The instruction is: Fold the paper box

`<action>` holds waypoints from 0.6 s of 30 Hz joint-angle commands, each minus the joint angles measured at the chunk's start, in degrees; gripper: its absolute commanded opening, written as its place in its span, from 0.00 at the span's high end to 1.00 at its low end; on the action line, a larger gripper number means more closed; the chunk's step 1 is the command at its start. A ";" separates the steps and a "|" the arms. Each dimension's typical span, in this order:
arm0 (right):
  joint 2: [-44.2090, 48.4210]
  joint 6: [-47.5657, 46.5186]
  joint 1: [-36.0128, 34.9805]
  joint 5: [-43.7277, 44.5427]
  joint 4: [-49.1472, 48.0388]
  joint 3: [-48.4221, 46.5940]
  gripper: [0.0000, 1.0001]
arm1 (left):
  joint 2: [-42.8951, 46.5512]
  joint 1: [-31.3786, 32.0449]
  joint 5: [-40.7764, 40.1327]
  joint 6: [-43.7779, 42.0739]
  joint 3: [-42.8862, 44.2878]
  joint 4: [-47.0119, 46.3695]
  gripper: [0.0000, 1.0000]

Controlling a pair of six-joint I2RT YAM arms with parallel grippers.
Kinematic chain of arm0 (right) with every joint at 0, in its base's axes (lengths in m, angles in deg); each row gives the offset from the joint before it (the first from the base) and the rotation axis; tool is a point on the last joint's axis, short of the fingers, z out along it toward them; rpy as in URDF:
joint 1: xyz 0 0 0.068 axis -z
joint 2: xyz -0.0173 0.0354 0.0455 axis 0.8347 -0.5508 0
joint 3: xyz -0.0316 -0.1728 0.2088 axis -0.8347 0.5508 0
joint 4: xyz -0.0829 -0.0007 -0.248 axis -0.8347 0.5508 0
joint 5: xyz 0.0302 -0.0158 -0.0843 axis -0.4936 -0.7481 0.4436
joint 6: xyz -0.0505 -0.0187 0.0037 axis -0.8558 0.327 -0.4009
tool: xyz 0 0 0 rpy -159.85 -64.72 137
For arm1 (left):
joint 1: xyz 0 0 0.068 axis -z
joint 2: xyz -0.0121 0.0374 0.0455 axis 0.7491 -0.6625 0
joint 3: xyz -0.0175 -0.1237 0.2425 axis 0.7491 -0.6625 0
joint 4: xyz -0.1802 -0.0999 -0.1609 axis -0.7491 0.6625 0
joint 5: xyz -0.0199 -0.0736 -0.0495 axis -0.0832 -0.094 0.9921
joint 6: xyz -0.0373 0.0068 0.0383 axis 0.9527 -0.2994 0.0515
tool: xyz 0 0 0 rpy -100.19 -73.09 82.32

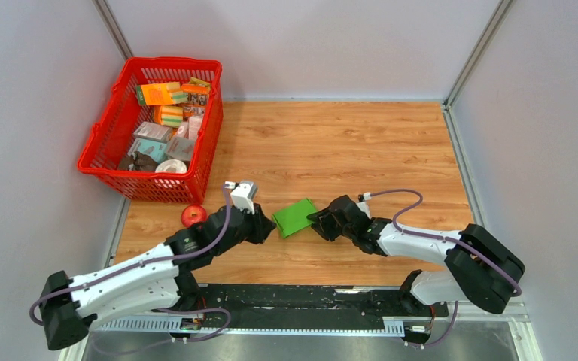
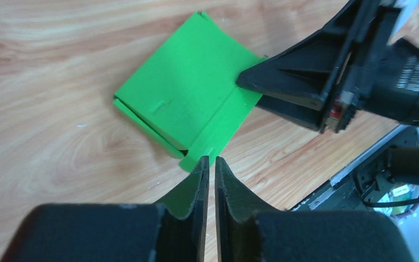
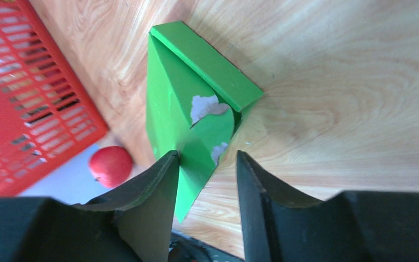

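- A bright green thin-card paper box (image 1: 295,216), partly folded, lies on the wooden tabletop (image 1: 346,143) near its front edge, directly between the two black grippers.
- The left gripper (image 1: 266,226) hovers above the table by the box's left corner; in its wrist view the fingers (image 2: 199,185) are pressed nearly together with only a hairline gap, their tips in line with the card's near edge. A strip of green shows alongside one finger, though nothing can be seen inside the gap.
- The right gripper (image 1: 316,220) stands spread at the box's opposite side. Its wrist view shows a raised green flap (image 3: 196,136), scuffed white in two spots, standing between the parted fingers and touching one of them.
- Seen from the left wrist, the box (image 2: 191,103) sits flat with a folded wall along one side, the right gripper's fingertip (image 2: 243,81) touching its far edge.
- A red apple (image 1: 193,216) rests beside the left arm, below a red plastic mesh basket (image 1: 150,184) filled with small packages at the table's far-left corner.
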 commanded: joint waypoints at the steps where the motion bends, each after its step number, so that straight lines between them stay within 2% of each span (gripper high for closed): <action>1: 1.13 -24.03 0.37 0.07 6.77 -6.28 0.51 | -10.88 -1.06 9.03 -1.42 4.83 -6.55 0.86; 5: 3.93 -38.29 0.02 -2.92 8.72 -4.11 0.46 | -18.88 -1.24 9.38 -2.30 6.24 -8.66 0.90; 8: 8.50 -48.66 0.11 -5.82 10.02 -2.69 0.43 | -21.70 -1.24 9.39 -2.04 5.10 -12.26 0.91; 10: 10.53 -55.19 0.11 -10.90 13.43 -3.91 0.42 | -23.02 -1.41 9.39 -2.39 4.48 -12.54 0.91; 12: 12.63 -61.25 0.11 -11.71 17.22 -7.25 0.42 | -24.69 -2.29 9.21 -2.56 4.22 -12.01 0.92; 14: 13.69 -63.91 0.80 -13.63 18.65 -10.32 0.40 | -25.57 -2.73 9.39 -2.48 3.43 -12.97 0.92; 15: 13.00 -64.44 1.51 -17.30 18.12 -11.38 0.37 | -25.84 -2.82 10.52 -2.56 3.16 -13.32 0.92; 17: 10.28 -63.75 5.19 -22.67 13.04 -12.88 0.38 | -26.45 -2.82 11.14 -2.30 2.29 -13.94 0.92; 18: 7.92 -63.57 6.68 -29.14 11.37 -14.80 0.41 | -26.46 -2.82 11.06 -2.30 2.11 -13.85 0.93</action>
